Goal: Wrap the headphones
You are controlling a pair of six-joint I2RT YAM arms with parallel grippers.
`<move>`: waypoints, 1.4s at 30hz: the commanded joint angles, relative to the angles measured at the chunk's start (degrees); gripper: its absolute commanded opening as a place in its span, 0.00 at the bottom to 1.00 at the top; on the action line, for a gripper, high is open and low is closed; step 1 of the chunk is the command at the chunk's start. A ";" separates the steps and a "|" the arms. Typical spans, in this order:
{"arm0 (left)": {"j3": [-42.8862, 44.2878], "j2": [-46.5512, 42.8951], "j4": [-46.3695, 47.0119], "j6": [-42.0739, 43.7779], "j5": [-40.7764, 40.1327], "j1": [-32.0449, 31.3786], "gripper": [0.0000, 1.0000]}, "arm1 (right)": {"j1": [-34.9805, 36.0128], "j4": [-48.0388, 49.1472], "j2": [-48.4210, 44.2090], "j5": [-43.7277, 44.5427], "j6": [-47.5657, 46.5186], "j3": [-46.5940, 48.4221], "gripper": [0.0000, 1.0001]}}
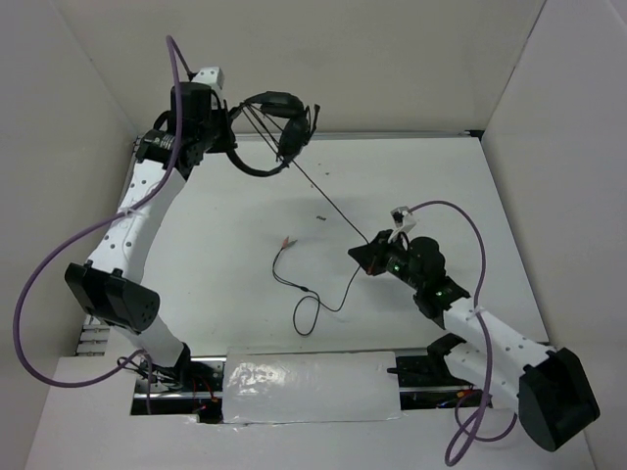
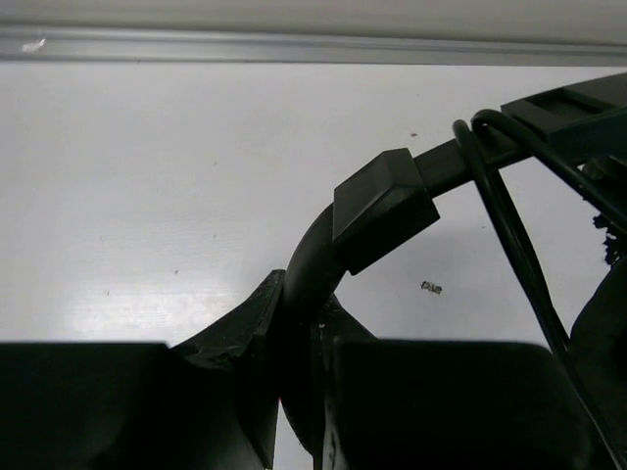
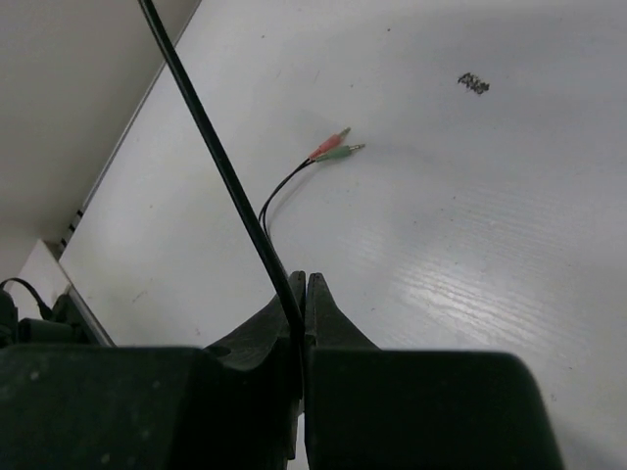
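The black headphones (image 1: 274, 127) hang in the air at the back left. My left gripper (image 1: 231, 125) is shut on their curved headband (image 2: 377, 206), with the cord looped over the band at the right (image 2: 495, 196). The thin black cord (image 1: 333, 206) runs taut from the earcups down to my right gripper (image 1: 361, 255), which is shut on it (image 3: 235, 196). Past the right gripper the cord falls slack on the table in a loop (image 1: 309, 315) and ends in a pink and a green plug (image 3: 333, 149), seen also in the top view (image 1: 286, 240).
A small dark speck (image 1: 320, 217) lies on the white table mid-way between the arms. White walls close the back and both sides. A shiny white plate (image 1: 309, 387) sits at the near edge between the arm bases. Purple robot cables (image 1: 39, 284) hang off both arms.
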 commanded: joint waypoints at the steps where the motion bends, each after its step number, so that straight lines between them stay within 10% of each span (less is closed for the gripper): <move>1: 4.15 0.85 1.32 -6.73 -9.13 1.29 0.00 | 1.55 -9.35 -4.87 6.11 -4.63 2.56 0.00; 16: 15.59 20.28 -16.36 -19.93 -11.61 3.67 0.00 | 17.46 -26.43 4.95 13.92 -21.17 21.55 0.00; 26: -1.01 17.38 -10.82 -5.53 -19.78 -8.10 0.00 | 22.83 -24.17 5.32 29.06 -41.79 30.52 0.00; 42: -31.44 3.32 12.74 16.19 -12.22 -29.02 0.00 | 6.48 -24.58 12.44 14.21 -64.85 41.95 0.00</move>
